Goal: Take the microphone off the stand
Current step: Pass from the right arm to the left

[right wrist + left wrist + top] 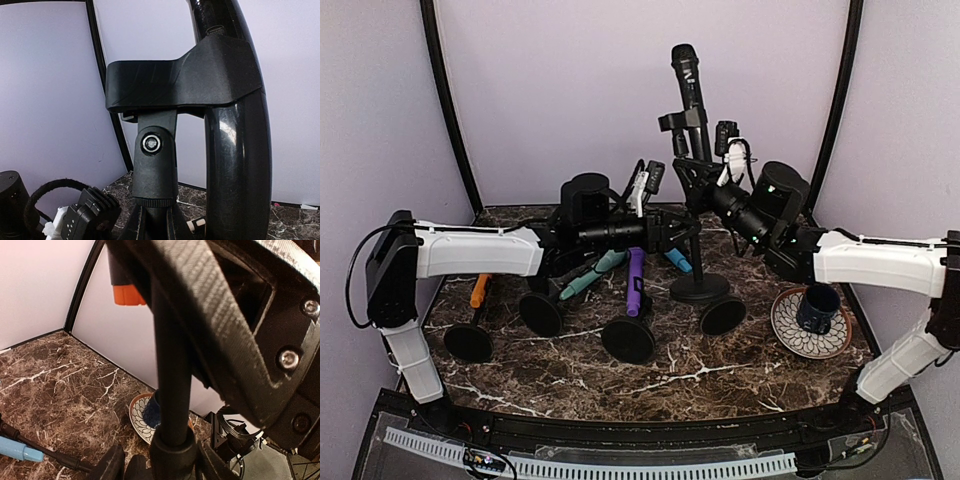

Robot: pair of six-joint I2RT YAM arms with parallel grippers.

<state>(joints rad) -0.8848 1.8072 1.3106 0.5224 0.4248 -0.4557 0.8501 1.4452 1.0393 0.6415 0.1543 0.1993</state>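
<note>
The microphone (686, 80) stands upright in the clip (180, 80) at the top of the stand (696, 262), head pointing up against the back wall. Its glossy body fills the right side of the right wrist view, and it is not yet out. The right gripper (701, 183) sits just below that clip with its fingers pressed together, seemingly pinching the thin stem under the swivel joint. I judge this is meant to steady the top while the microphone is drawn free. The left gripper (680, 236) reaches across lower down so that the pole runs between its fingers (the microphone's orange lower end shows beside the pole). Whether they are clamped on it or only bracketing it I cannot tell. A hold this low would likely keep the round base (700, 290) from tipping toward the mug (817, 306) on its saucer (788, 330) nearby.
</note>
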